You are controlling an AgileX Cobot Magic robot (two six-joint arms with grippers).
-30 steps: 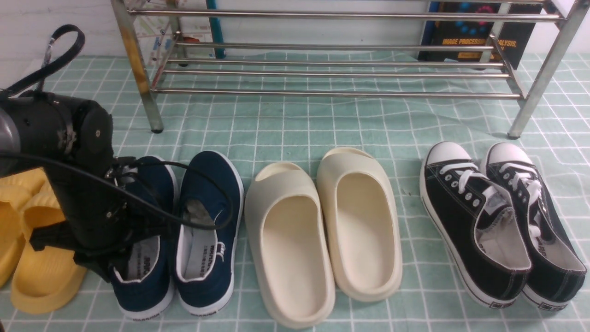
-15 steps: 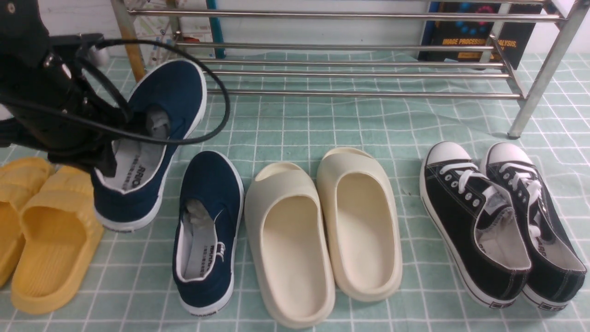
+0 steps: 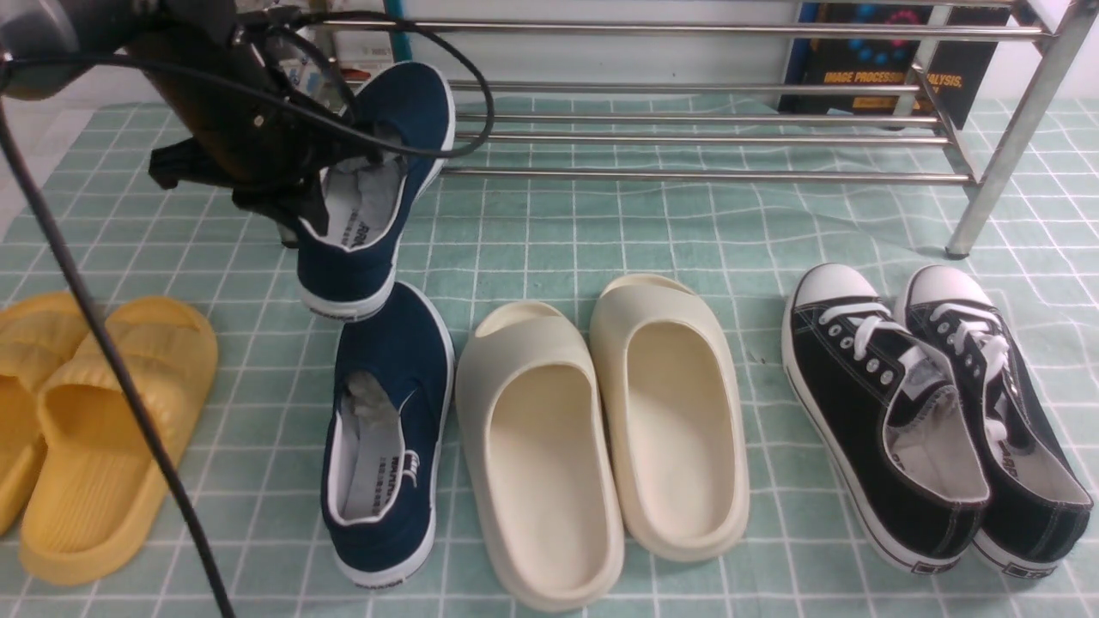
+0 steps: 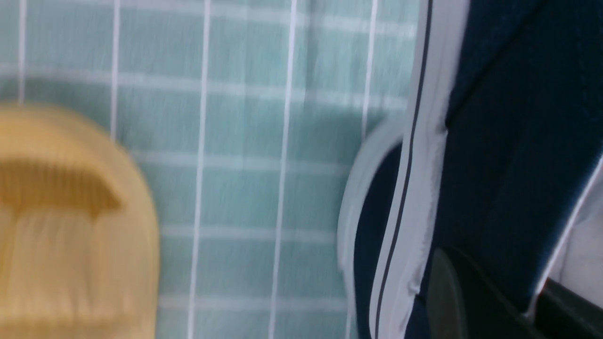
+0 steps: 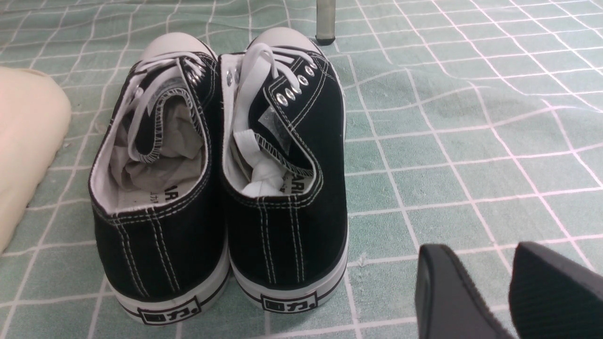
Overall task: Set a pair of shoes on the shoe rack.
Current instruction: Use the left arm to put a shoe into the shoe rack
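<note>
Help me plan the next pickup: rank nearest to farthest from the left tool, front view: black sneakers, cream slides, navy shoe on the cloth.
1. Navy shoe on the cloth, just below the left tool.
2. Cream slides, centre.
3. Black sneakers, far right.

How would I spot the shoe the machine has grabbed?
Find the silver shoe rack at the back, then its left end. There a navy slip-on shoe hangs, pinched at its collar by the left gripper. Unlike its twin on the cloth, it is airborne.
</note>
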